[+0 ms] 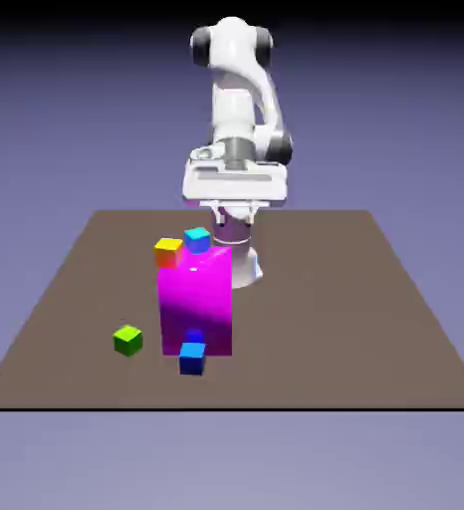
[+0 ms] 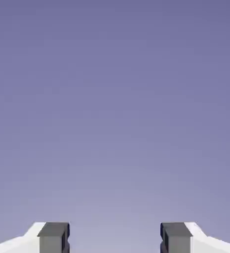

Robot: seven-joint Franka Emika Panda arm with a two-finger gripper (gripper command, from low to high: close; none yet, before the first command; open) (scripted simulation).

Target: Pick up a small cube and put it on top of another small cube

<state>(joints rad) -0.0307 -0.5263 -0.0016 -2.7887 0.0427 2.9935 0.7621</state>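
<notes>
Progress: nothing of the stacking is done yet, judging from how things lie; both grasp and placement remain.
Small bright green cube (image 1: 127,340): sits alone on the brown desk (image 1: 375,319), toward the exterior view's left, untouched and well apart from the arm.
Small royal-blue cube (image 1: 192,357): rests on the desk just in front of the tall magenta block (image 1: 195,301), nothing on top of it; the green cube lies near it, to the exterior view's left.
Other pieces: a small orange cube (image 1: 167,251) and a small cyan-blue cube (image 1: 197,239) show at the magenta block's top edge; whether they stand on it or behind it I cannot tell.
End effector (image 2: 114,239): fingers apart with an empty gap between them, holding nothing.
White robot arm (image 1: 238,120): folded high at the desk's far side, away from both cubes.
Exterior view only: shows every block, the desk and the arm's pose.
Hand view only: shows the two grey fingertips (image 2: 53,237) and plain blue-violet backdrop, no desk, no cube.
Left to do: reach the green cube, grip it, carry it over, set it on the royal-blue one.
</notes>
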